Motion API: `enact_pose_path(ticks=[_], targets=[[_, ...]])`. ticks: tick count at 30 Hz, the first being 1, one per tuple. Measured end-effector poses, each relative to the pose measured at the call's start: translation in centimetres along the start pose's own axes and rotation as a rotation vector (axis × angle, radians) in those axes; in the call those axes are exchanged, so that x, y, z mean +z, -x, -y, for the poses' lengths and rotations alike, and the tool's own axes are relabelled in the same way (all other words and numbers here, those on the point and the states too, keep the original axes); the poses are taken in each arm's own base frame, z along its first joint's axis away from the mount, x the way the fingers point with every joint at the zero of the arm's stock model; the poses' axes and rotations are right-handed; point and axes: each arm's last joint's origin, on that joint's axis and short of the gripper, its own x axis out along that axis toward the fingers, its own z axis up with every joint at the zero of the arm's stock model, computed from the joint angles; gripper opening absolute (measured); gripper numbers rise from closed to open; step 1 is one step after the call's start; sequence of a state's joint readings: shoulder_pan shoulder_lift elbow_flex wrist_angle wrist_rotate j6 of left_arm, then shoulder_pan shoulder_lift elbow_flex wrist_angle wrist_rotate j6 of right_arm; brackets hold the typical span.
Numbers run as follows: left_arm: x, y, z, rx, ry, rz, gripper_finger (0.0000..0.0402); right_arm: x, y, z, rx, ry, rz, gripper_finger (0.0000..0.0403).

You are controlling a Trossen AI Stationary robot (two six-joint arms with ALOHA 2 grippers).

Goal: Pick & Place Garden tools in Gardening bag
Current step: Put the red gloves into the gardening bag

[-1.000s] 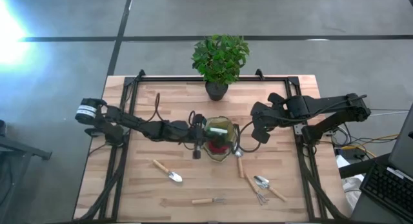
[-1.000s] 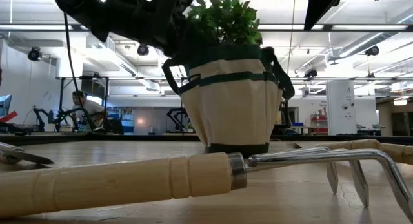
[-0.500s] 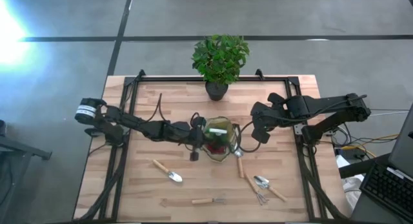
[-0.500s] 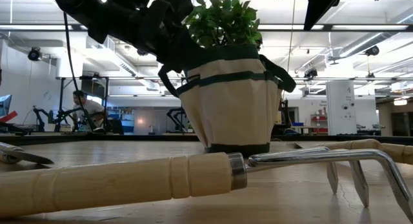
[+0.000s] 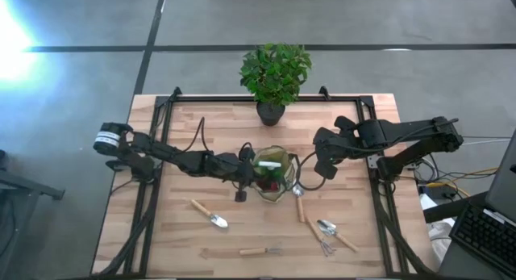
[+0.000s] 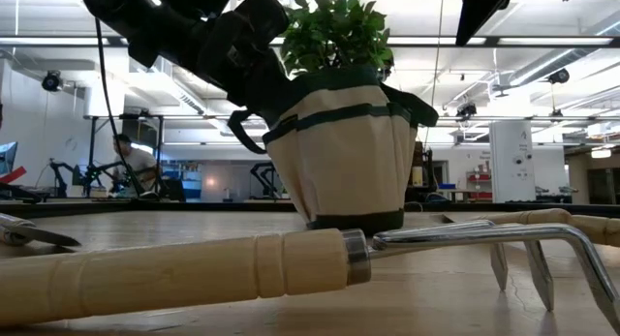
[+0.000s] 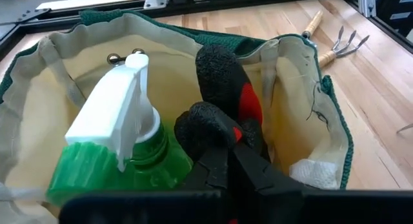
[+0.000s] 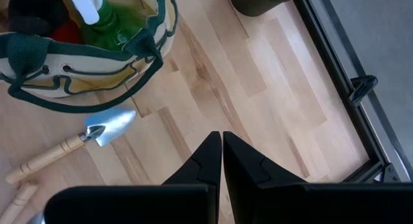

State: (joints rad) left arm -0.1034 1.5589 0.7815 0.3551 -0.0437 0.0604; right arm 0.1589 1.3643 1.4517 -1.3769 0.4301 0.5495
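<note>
At frame centre, the left gripper (image 5: 241, 189), fingers together and holding the black-and-red gloves, sits inside the gardening bag (image 5: 272, 173); next, fetch the lower-left trowel (image 5: 210, 215).

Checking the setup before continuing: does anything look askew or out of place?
The gardening bag leans where the left gripper meets its rim. Nothing looks spilled or damaged.
</note>
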Motion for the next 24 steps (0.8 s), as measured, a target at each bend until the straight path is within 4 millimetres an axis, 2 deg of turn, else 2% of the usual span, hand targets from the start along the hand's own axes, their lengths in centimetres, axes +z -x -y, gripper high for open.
enact_pose_path(ticks=[13, 24], targets=[[0.8, -0.1, -0.1, 0.001, 0.019, 0.018, 0.008, 0.0, 0.0, 0.0, 0.0, 0.0, 0.0, 0.0008], [1.6, -0.1, -0.1, -0.004, 0.094, -0.029, 0.0192, 0.0, 0.0, 0.0, -0.001, 0.0, 0.0, 0.0008]])
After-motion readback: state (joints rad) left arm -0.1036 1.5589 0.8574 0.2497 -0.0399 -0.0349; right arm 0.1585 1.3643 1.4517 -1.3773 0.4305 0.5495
